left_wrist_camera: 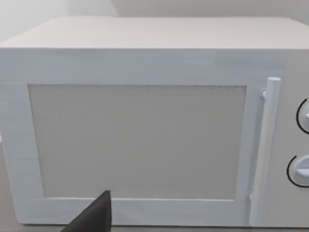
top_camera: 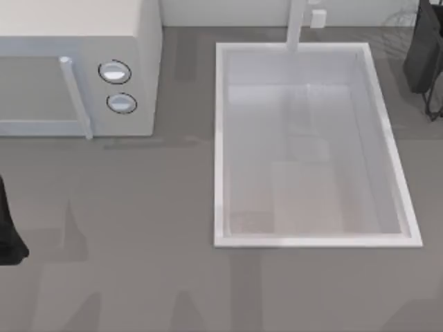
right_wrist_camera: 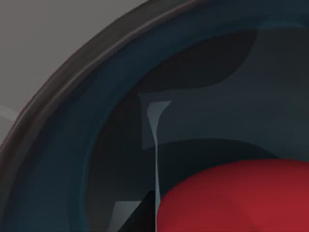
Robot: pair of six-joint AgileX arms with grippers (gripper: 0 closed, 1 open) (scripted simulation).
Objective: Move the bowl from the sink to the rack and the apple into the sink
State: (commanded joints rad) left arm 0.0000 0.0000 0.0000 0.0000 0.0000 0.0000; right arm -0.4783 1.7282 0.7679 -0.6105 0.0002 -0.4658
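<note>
Close under the right wrist camera, the apple lies against the dark teal inside of the bowl. From above, the sink stands right of the microwave, the rack is at the top right edge and the left arm at the left edge. Whether either gripper is wide or narrow cannot be told.

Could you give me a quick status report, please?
Left arm parked at table's left edge, facing microwave. Right wrist close over bowl, apple inside it. Sink holds nothing.
</note>
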